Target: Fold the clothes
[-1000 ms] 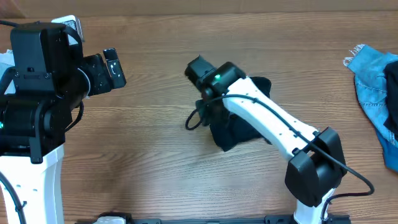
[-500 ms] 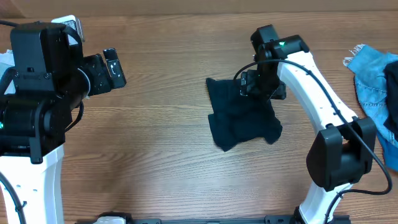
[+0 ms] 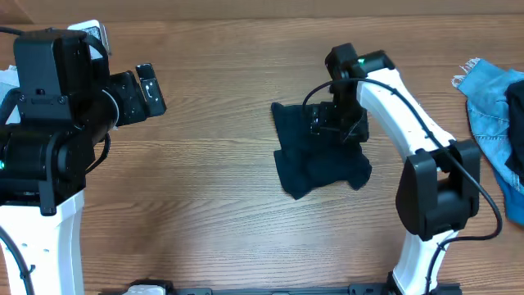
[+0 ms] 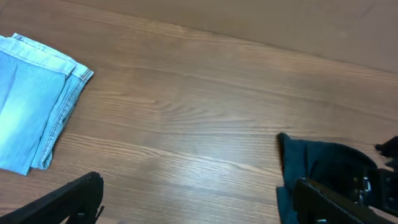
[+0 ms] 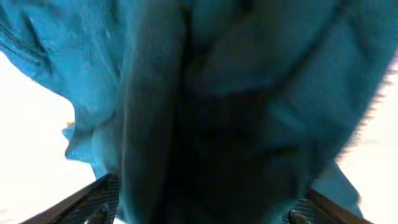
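Two arms share the counter (image 3: 213,205) in the overhead view. The right arm (image 3: 409,106) reaches out over the navy garment (image 3: 315,168), which lies as a crumpled, roughly square heap at the middle of the wood. The right end effector (image 3: 337,124) is still above the far right part of that heap, probably because a loose edge there needs gathering before a fold. The left end effector (image 3: 150,88) hangs over bare wood well apart to the left, seemingly parked out of the working arm's way. A bright blue denim piece (image 3: 491,115) sits bunched at the right edge, well apart from the navy one and apparently waiting its turn.

From the left wrist, that end effector's fingers (image 4: 68,202) stand fully spread with nothing between them. A pale blue denim piece (image 4: 31,124) lies flat and layered at the left, set aside like a finished fold. The navy garment shows low on the right.

From the right wrist, cloth fills the frame, washed to teal by the exposure. The fingers (image 5: 93,202) sit at the two bottom corners, spread wide, and the fabric lies beyond them rather than pinched, so I judge nothing is gripped.
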`<state>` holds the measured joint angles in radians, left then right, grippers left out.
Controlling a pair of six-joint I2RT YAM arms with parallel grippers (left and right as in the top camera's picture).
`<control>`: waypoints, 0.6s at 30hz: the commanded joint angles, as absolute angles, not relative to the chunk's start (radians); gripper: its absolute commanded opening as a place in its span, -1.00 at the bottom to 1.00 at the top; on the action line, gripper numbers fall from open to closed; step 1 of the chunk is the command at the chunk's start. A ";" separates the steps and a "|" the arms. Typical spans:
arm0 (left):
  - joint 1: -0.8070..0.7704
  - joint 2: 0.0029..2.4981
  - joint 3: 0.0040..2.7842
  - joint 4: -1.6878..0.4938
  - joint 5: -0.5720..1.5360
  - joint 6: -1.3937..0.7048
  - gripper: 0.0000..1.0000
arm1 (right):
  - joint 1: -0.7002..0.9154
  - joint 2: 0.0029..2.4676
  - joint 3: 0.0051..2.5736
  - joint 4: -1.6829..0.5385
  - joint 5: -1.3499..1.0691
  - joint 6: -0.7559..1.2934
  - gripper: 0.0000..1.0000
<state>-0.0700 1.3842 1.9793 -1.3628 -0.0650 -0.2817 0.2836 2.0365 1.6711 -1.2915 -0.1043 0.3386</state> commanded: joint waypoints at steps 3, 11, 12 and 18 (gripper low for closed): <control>-0.066 1.386 1.983 -1.362 -0.078 -0.285 1.00 | 0.306 2.038 1.643 -1.151 -0.144 0.367 -0.10; -0.066 1.386 1.983 -1.362 -0.078 -0.285 1.00 | 0.376 2.038 1.643 -0.987 -0.231 0.360 -0.83; -0.066 1.386 1.983 -1.362 -0.078 -0.285 1.00 | 0.388 2.038 1.643 -0.968 -0.234 0.360 -0.85; -0.066 1.386 1.983 -1.362 -0.078 -0.285 1.00 | 0.437 2.038 1.643 -0.815 -0.245 0.369 -0.85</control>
